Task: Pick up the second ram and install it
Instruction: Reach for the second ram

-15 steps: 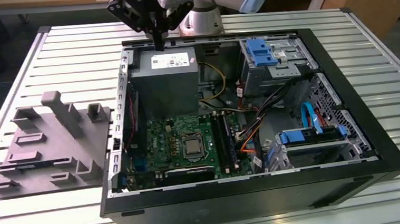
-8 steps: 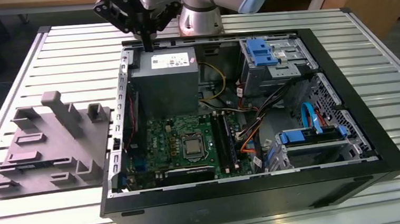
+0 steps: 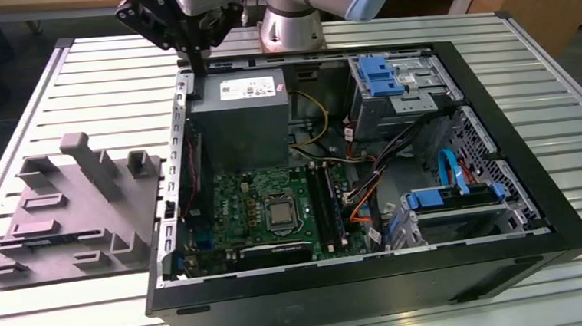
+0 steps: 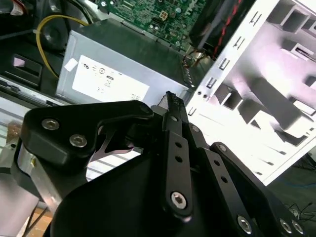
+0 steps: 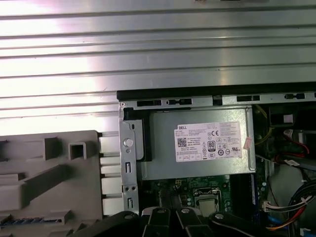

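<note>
Am seeing gripper [image 3: 194,60] hanging at upper left of exterior view, over rim of black computer case [image 3: 382,283], beside grey metal power supply [image 3: 238,117]. Black fingers [image 4: 175,148] are looking pressed together, holding nothing. Second ram [image 3: 50,240], thin bluish strip, is lying in slot of matte grey plastic holder [image 3: 89,215] on exterior view's left, well apart from gripper. White printed label [image 5: 210,142] is sitting on power supply.

Counted one slatted metal table [image 3: 539,46], one open computer case [image 3: 382,283] and one grey fixture block [image 3: 69,217]. Inside the case were one grey power supply [image 3: 238,117], one green motherboard [image 3: 241,206], one yellow cable loop [image 3: 319,119] and two blue drive brackets, the first [image 3: 379,76] and the second [image 3: 447,197]. Also logged were one blue-green ram stick [image 5: 27,220] in the fixture block, one robot arm [image 3: 296,16] and one gripper [image 3: 197,62].
</note>
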Available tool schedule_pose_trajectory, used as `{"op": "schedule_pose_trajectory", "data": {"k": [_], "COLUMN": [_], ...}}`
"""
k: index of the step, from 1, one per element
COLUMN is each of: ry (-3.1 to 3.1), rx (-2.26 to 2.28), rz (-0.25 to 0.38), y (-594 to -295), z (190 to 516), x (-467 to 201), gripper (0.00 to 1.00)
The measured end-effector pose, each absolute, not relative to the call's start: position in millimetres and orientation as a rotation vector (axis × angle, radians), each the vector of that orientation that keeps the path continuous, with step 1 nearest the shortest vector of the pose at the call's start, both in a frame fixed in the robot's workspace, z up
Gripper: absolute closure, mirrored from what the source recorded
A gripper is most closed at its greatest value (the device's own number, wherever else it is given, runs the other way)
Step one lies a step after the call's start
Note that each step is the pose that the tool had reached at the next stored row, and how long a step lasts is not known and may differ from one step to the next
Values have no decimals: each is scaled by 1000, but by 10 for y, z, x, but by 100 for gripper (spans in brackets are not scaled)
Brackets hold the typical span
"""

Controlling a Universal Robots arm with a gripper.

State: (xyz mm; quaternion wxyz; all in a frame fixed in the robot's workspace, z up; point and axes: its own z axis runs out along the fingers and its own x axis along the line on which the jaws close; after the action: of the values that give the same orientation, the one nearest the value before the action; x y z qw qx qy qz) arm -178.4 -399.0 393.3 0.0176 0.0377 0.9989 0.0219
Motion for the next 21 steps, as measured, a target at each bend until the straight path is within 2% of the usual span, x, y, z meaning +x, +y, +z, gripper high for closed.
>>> {"op": "schedule_pose_trajectory", "data": {"k": [21], "ry": [3086], "rx": [116], "rz": [69], "y": [-3989], "z": [3932], "x": [-2447], "gripper": [90]}}
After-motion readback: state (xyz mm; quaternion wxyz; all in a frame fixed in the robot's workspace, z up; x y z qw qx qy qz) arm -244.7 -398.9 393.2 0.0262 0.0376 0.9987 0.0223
